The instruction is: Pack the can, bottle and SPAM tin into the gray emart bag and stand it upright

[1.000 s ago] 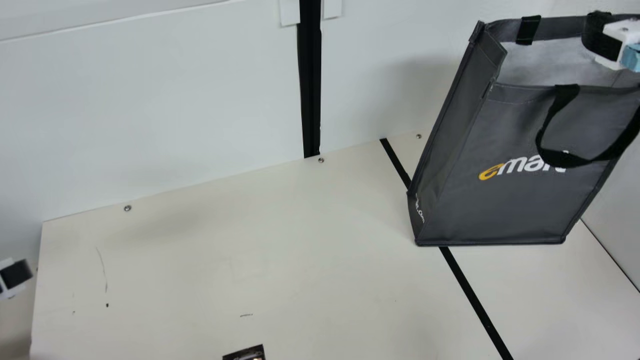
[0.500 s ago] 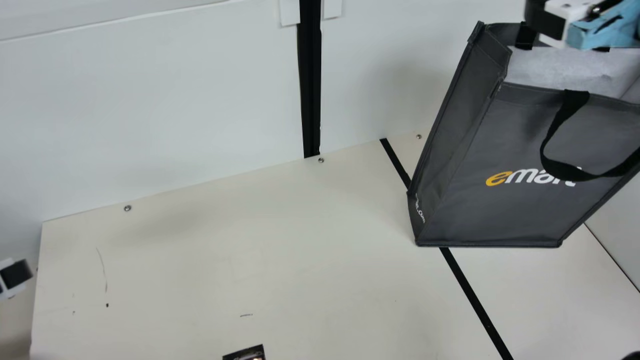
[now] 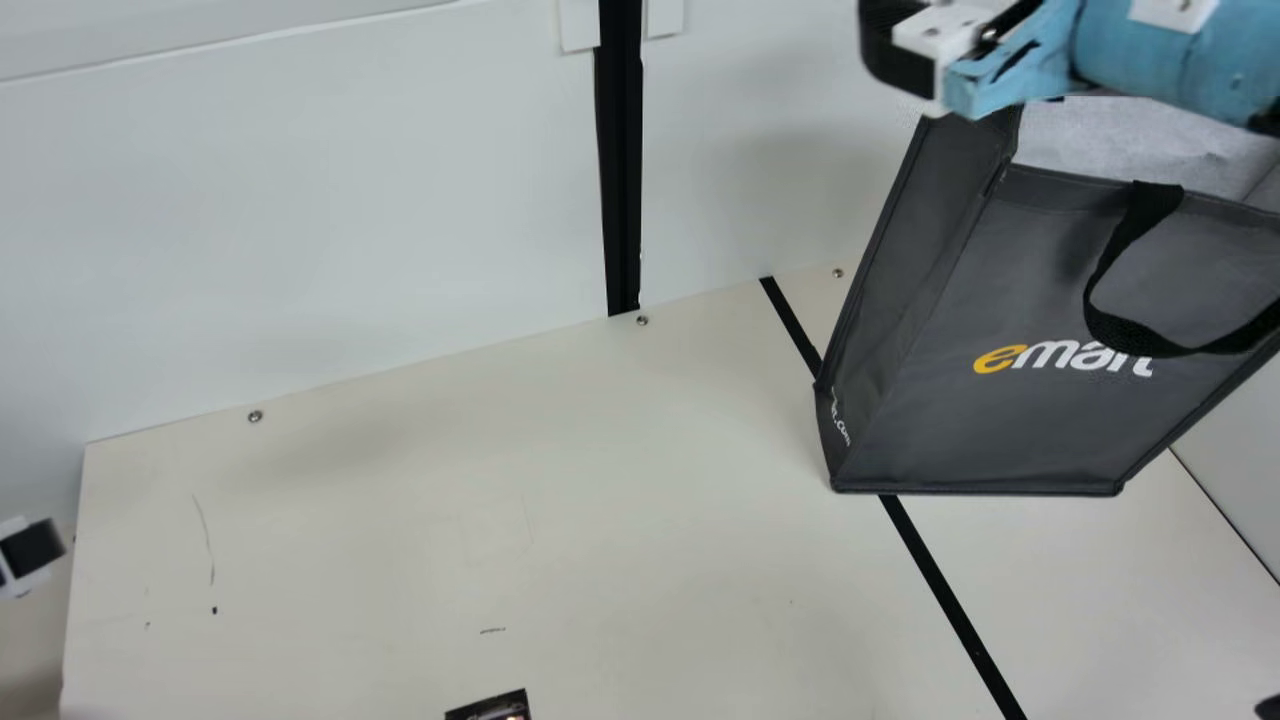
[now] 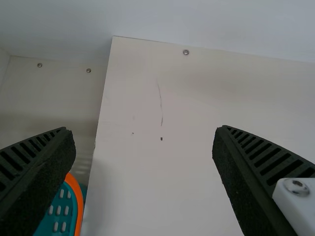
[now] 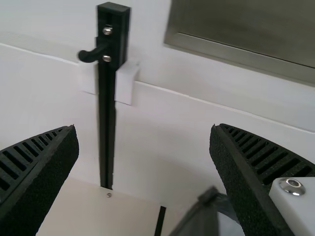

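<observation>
My left gripper [image 3: 32,552] is at the main view's left edge, away from the bag. In its wrist view, the left gripper [image 4: 142,132] stands open over the table, with nothing between its fingers. My right gripper [image 3: 900,55] is in front of the gray emart bag's [image 3: 1010,420] upper left corner. Seen from its wrist, the right gripper [image 5: 142,130] is open and empty, and the bag's corner [image 5: 203,223] lies low beside one finger. The bag rests base down on the table, its mouth open and one black handle hanging over the printed front.
A small dark printed item [image 3: 490,710] is cut off at the main view's bottom edge. White walls and a black post [image 3: 622,180] stand behind the table [image 3: 500,500]. A teal and orange item [image 4: 64,206] lies beyond the table's edge.
My right gripper has swept left across the bag's top to its left corner. The upper part of the bag has shifted rightward and its front leans more. The left gripper has kept still.
</observation>
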`<state>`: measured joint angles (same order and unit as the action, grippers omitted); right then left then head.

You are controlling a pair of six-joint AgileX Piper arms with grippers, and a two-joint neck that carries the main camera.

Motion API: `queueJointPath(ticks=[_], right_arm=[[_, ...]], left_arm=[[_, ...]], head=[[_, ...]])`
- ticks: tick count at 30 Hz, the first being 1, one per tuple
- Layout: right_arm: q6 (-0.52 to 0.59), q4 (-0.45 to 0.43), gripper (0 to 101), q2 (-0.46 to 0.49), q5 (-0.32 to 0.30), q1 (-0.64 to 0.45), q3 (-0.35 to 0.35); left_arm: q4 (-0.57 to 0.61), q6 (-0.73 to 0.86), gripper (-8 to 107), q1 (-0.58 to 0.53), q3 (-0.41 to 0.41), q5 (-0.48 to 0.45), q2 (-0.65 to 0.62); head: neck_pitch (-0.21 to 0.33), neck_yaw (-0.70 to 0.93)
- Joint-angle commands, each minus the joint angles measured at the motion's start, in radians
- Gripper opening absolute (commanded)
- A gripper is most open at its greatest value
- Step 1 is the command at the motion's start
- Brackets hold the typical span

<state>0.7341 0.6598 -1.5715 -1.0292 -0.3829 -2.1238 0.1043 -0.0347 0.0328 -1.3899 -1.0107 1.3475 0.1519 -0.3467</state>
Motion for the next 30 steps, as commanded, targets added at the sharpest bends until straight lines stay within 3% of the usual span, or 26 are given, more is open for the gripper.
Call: queueJointPath(ticks=[1, 14, 30], right_arm=[[-0.006, -0.015, 95, 0.005, 0.006, 0.065, 0.012], [-0.028, -0.105, 95, 0.05, 0.057, 0.287, 0.166], [-0.057, -0.183, 95, 0.149, 0.139, 0.401, 0.466]], left_arm=[[0.0, 0.0, 90, 0.0, 0.0, 0.0, 0.0], [0.0, 0.0, 90, 0.0, 0.0, 0.0, 0.0], [0.0, 0.0, 90, 0.0, 0.0, 0.0, 0.0]], head=[[0.023, -0.002], [0.023, -0.002], [0.023, -0.002]])
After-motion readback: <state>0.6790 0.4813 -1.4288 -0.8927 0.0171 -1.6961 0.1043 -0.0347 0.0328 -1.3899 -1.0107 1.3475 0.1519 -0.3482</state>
